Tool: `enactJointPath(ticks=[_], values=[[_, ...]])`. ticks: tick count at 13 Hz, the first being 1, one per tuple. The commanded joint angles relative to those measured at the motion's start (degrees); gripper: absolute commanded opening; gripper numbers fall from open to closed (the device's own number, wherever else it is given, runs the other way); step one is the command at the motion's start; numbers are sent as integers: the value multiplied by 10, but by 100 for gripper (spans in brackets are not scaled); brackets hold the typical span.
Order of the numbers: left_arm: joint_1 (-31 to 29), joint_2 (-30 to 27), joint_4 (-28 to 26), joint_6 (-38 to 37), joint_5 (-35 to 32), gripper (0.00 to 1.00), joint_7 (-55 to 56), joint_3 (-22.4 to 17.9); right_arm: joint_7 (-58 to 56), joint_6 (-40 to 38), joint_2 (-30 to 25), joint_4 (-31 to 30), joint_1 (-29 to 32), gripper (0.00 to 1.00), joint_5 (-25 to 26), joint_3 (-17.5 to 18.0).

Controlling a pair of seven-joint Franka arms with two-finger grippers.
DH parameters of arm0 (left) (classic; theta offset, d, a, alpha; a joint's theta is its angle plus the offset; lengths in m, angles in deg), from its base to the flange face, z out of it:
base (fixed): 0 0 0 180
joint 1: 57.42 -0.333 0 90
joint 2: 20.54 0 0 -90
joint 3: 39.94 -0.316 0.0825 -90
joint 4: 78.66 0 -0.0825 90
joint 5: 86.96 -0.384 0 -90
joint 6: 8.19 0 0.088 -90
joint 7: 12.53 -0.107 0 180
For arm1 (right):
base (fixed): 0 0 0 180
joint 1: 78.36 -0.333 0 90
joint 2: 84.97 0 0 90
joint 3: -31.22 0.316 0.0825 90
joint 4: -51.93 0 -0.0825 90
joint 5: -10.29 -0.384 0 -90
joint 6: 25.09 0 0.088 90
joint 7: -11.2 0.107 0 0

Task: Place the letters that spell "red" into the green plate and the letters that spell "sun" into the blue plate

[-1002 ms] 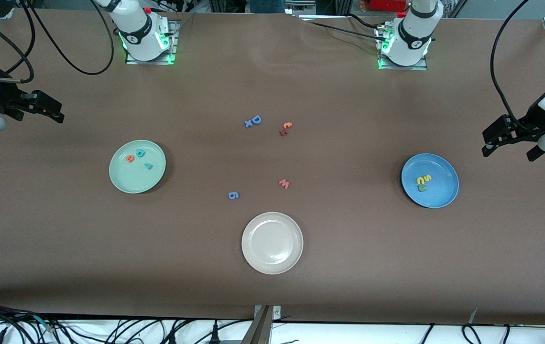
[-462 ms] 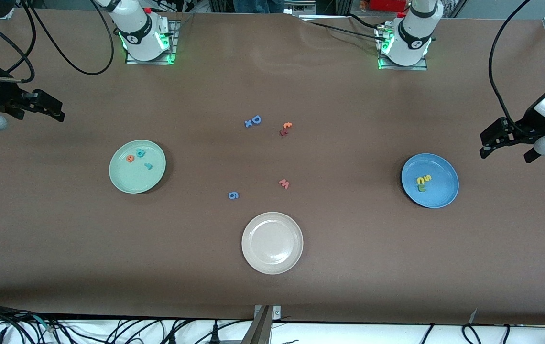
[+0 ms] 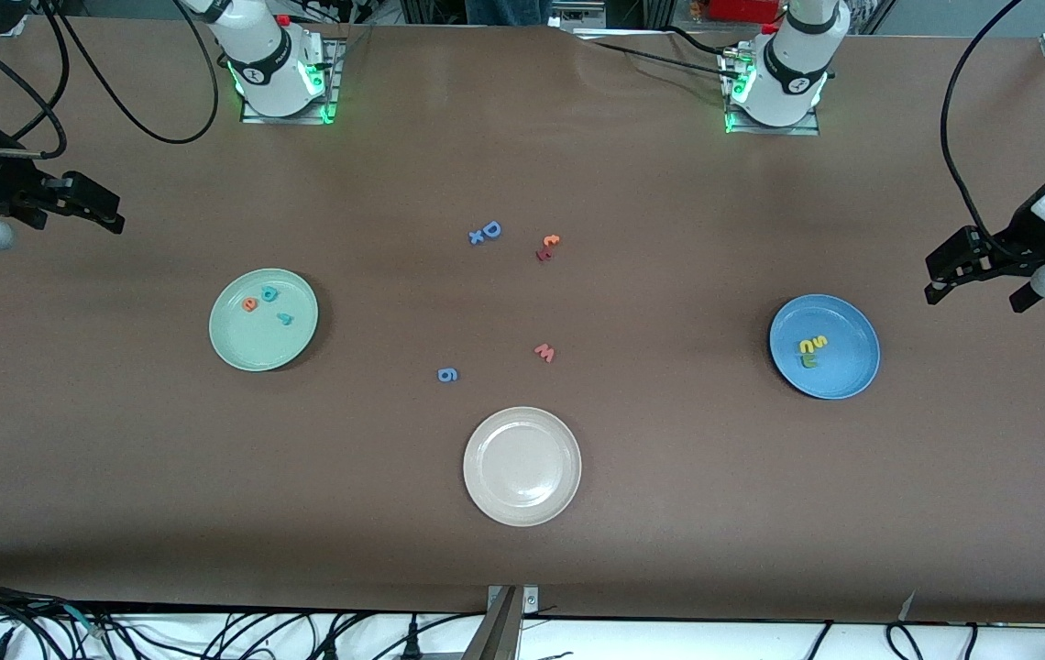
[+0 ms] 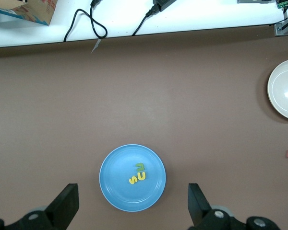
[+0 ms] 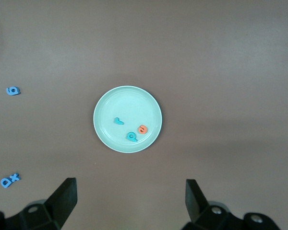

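Over the last second the table contents have not moved; only the left gripper (image 3: 976, 273) has shifted slightly, hanging over the table edge at the left arm's end, just beside the blue plate (image 3: 857, 367), jaws wide and empty; the right gripper (image 3: 92, 209) holds station over the right arm's end, farther from the camera than the green plate (image 3: 238, 353), jaws likewise wide and empty; both arms appear to wait. The "red" letters (image 3: 268, 305) lie in the green plate, loosely spread, their row running obliquely, the r apart from the e and d; the "sun" letters (image 3: 811, 349) lie in the blue plate, clustered and touching, with no clear common heading. Judgement: both words are placed, so the task looks complete; the stray letters (image 3: 486, 232) mid-table need no handling.
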Motion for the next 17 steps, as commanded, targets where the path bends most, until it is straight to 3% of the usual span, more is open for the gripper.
enactJointPath(ticks=[1,11,13,15,17], values=[[8,10,21,-7,-17,100,-5,-4,2,-9,2,9,-1,100,5,0],[6,10,22,-7,-17,100,-5,-3,-7,-6,6,33,-1,100,2,-1],[29,9,21,-7,-17,100,-4,-10,-6,-9,6,33,-2,100,2,1],[52,8,21,-7,-18,100,-3,-28,-5,-9,6,33,-2,100,2,0],[134,6,21,-8,-13,100,-4,-132,-6,-8,6,34,-1,100,2,-1]])
